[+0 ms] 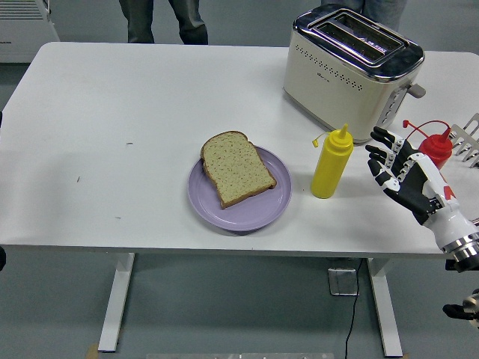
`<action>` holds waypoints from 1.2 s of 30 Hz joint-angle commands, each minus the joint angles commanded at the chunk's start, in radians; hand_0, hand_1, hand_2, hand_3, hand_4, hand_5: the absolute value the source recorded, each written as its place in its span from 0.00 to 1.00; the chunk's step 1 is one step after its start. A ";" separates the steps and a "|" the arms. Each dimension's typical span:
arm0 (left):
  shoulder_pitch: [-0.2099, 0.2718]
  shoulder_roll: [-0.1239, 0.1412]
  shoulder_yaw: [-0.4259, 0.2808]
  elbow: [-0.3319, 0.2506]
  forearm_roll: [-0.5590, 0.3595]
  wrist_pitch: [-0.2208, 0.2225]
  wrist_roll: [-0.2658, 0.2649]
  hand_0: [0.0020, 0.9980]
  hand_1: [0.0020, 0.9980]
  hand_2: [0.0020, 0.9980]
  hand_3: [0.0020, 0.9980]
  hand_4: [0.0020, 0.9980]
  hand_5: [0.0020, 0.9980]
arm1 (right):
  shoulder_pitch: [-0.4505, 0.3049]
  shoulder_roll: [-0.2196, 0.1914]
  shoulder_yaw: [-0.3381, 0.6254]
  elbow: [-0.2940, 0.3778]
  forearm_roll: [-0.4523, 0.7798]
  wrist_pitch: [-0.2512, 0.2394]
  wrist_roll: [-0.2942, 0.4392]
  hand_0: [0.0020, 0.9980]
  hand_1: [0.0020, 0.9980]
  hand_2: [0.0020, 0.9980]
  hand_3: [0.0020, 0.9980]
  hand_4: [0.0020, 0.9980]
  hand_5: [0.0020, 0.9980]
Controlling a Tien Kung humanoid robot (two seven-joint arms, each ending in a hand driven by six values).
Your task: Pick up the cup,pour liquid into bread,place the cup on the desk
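A yellow squeeze bottle [331,163] stands upright on the white table [112,112], its cap hanging off to the left. A slice of brown bread [236,168] lies on a purple plate [247,209] left of the bottle. My right hand [389,161] hovers open just right of the bottle, fingers spread, a small gap away from it and holding nothing. The yellow bottle is the cup. My left hand is out of the picture.
A cream and chrome toaster [352,63] sits behind the bottle. A red squeeze bottle [434,149] stands behind my right hand, with a metal rack [468,138] at the right edge. A person's legs [161,19] show beyond the far edge.
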 joint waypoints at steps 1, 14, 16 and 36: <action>0.000 0.000 0.000 0.000 0.000 0.000 0.000 0.83 0.82 0.86 0.82 0.65 1.00 | 0.004 0.002 -0.002 -0.005 -0.002 -0.001 0.000 0.90 0.86 0.93 0.92 0.67 0.36; 0.000 -0.001 -0.003 0.000 0.000 0.000 0.000 0.83 0.82 0.86 0.82 0.66 1.00 | 0.049 0.024 -0.029 -0.088 -0.051 -0.022 0.009 0.90 0.86 0.93 0.92 0.67 0.34; 0.001 -0.001 -0.002 0.000 0.000 0.000 0.000 0.83 0.82 0.86 0.82 0.66 1.00 | 0.052 0.025 -0.033 -0.096 -0.061 -0.024 0.010 0.90 0.86 0.93 0.92 0.67 0.34; 0.004 0.000 0.001 0.001 -0.001 0.000 -0.001 0.83 0.82 0.86 0.82 0.66 1.00 | 0.095 0.048 -0.077 -0.174 -0.121 -0.049 0.019 0.91 0.87 0.95 0.96 0.71 0.24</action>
